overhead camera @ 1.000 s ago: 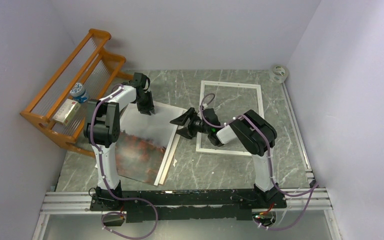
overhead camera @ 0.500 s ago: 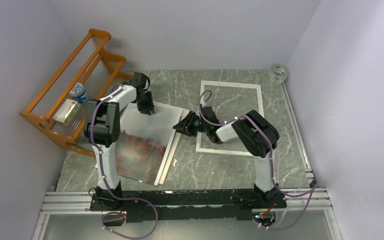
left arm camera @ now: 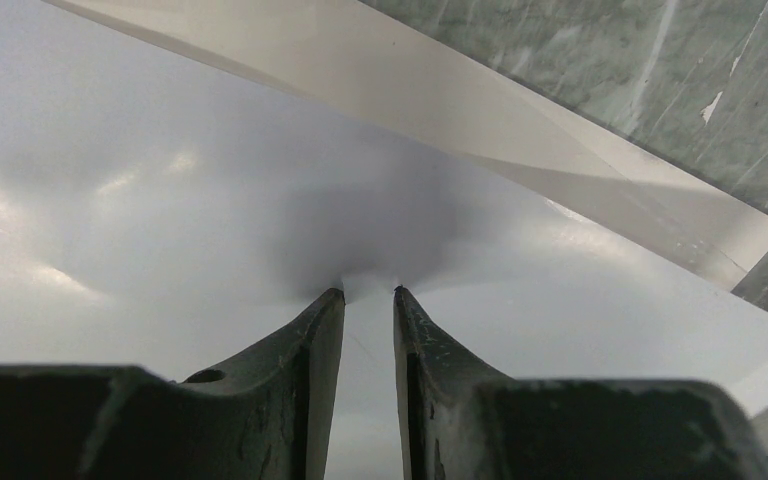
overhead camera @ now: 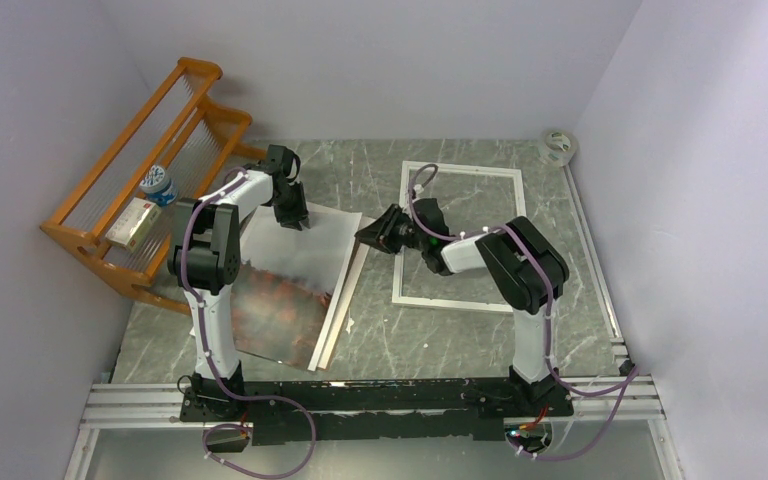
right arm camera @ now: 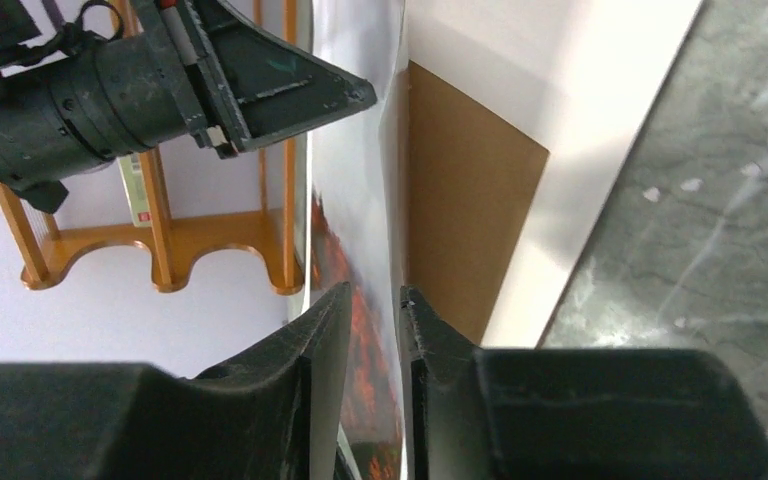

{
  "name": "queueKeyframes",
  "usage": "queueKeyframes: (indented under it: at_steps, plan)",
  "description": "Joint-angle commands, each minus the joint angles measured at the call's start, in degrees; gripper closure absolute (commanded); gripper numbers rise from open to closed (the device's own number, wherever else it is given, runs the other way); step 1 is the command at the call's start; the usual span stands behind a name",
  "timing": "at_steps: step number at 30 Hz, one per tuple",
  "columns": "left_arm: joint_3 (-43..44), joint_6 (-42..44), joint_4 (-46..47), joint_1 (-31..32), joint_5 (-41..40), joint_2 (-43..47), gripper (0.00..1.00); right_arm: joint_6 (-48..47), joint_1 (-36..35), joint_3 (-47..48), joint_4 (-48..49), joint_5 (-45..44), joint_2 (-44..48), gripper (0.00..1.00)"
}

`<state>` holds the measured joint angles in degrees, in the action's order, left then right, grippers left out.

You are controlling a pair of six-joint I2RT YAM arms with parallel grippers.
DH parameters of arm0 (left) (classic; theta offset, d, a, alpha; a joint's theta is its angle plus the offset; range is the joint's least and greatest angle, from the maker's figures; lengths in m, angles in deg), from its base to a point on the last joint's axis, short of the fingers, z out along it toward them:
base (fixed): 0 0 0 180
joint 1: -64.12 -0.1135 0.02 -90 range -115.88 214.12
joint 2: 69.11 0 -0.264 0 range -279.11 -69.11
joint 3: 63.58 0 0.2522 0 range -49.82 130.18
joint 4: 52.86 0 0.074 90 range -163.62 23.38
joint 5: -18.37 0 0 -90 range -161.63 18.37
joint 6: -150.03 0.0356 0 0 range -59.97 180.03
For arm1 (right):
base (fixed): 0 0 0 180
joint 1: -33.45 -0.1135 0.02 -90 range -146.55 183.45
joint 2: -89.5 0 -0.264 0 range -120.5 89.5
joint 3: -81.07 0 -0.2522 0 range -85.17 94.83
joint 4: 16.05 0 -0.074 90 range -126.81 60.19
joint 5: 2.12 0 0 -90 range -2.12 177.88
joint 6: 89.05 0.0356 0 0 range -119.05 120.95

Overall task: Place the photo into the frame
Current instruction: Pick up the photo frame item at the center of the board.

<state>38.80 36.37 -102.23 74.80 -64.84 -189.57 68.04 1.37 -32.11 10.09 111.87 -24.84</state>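
While the orange rack (overhead camera: 121, 151) stood at the far left by the wall, the left pincer (left arm camera: 368, 292) rested slightly open on the grey top part of the photo (overhead camera: 290, 280), and the paper lay smooth at its tips. The photo's red trees were at the near end. Its right side was lifted off a brown board (right arm camera: 460, 220) with a white edge, perhaps a backing, though the view was too poor to be sure. The right pincer (right arm camera: 372, 292) was closing on the photo's right edge, with the sheet between its two fingers. Further right, the frame (overhead camera: 460, 168) lay flat on the surface (overhead camera: 410, 340), apart from the photo. A roll of tape (overhead camera: 560, 147) sat in the far right corner.
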Motion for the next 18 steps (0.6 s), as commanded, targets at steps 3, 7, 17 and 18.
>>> queueKeyframes:
  at_steps: [3,7,17,18]
  plan:
    - [-4.81,-0.14,-7.48,1.01,1.43,-5.27,0.68,-3.32,0.23,3.97,1.2,-0.06,-0.36,0.79]
    - [-4.99,-0.31,-7.02,1.01,1.82,-4.74,0.67,-5.51,0.35,6.48,-2.02,-0.08,-1.12,0.84]
    - [-4.65,-0.79,-7.61,0.93,1.51,-3.08,0.66,-8.01,0.9,6.82,-6.35,-1.0,0.61,1.0]
    - [-4.53,-0.82,-7.68,0.88,1.4,-2.57,0.65,-9.12,1.03,7.41,-8.34,-1.2,1.51,1.0]
